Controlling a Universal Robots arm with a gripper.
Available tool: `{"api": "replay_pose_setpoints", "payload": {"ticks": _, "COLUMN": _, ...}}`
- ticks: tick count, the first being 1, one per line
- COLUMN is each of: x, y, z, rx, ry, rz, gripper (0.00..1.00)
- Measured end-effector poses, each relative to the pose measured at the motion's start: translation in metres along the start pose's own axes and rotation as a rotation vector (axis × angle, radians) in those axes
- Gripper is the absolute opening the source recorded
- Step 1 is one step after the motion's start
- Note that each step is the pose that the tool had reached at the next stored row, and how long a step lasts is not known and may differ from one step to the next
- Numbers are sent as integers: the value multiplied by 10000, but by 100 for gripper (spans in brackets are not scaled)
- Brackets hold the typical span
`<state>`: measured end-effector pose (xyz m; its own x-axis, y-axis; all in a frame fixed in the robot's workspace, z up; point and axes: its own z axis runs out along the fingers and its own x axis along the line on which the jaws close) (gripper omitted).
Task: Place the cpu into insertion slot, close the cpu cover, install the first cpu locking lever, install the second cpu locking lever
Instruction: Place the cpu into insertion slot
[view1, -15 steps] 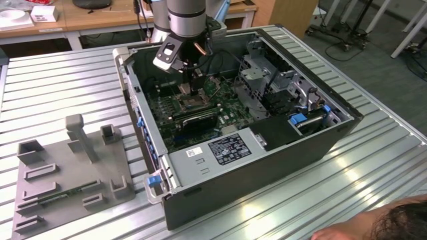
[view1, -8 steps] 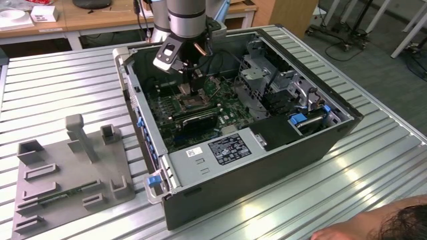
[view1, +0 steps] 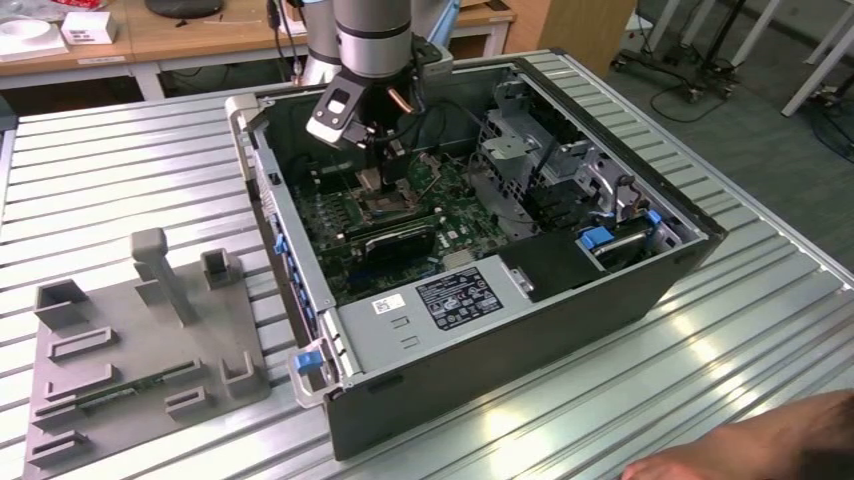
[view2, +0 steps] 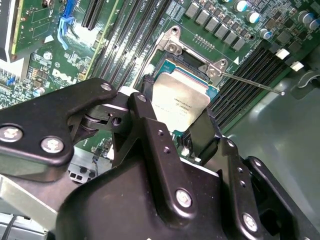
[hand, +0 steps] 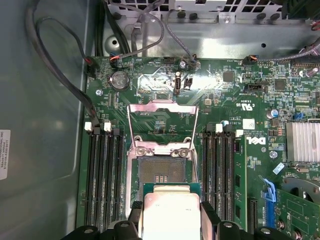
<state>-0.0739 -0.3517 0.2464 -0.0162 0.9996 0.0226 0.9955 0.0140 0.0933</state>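
The black gripper (hand: 171, 220) on the silver robot arm (view1: 370, 35) is down inside the big open grey computer case (view1: 561, 300). Its 2 black fingers (view2: 150, 125) are clamped on the cpu (view2: 181, 100), a small thin square chip with a pale silvery metal face. 1 finger presses on each side of the chip, as both wrist views show.

Right under the gripper is the insertion slot (hand: 162, 172). It is a square black-framed socket with a dark middle, set on the green motherboard (hand: 220, 107). The cpu sits over the half of the slot that is nearer the gripper. The far half of the slot is bare. I cannot tell if the chip touches the slot.

Just past the slot, away from the gripper, is the cpu cover (hand: 162, 103). It is a square silvery metal frame with a cut-out middle, and it is flipped open.

A thin straight metal lever (view2: 250, 81) reaches out from beside the slot, over some of the long black memory slots (hand: 105, 175). These memory slots run along both sides of the gripper.

A person's hand (view1: 767, 450) is by the ribbed metal table (view1: 134, 160), well apart from the gripper.
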Motion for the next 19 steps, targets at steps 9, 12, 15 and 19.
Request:
{"api": "replay_pose_setpoints", "payload": {"ticks": 9, "x": -1, "y": -6, "z": 61, "rx": -2, "ry": 3, "rz": 1, "gripper": 54}}
{"api": "replay_pose_setpoints", "payload": {"ticks": 12, "x": -1, "y": -1, "z": 88, "rx": -1, "ry": 2, "rz": 0, "gripper": 54}}
{"api": "replay_pose_setpoints", "payload": {"ticks": 15, "x": 1, "y": 6, "z": 119, "rx": -1, "ry": 2, "rz": 1, "gripper": 54}}
{"api": "replay_pose_setpoints", "payload": {"ticks": 19, "x": 3, "y": 17, "z": 162, "rx": -1, "ry": 2, "rz": 0, "gripper": 54}}
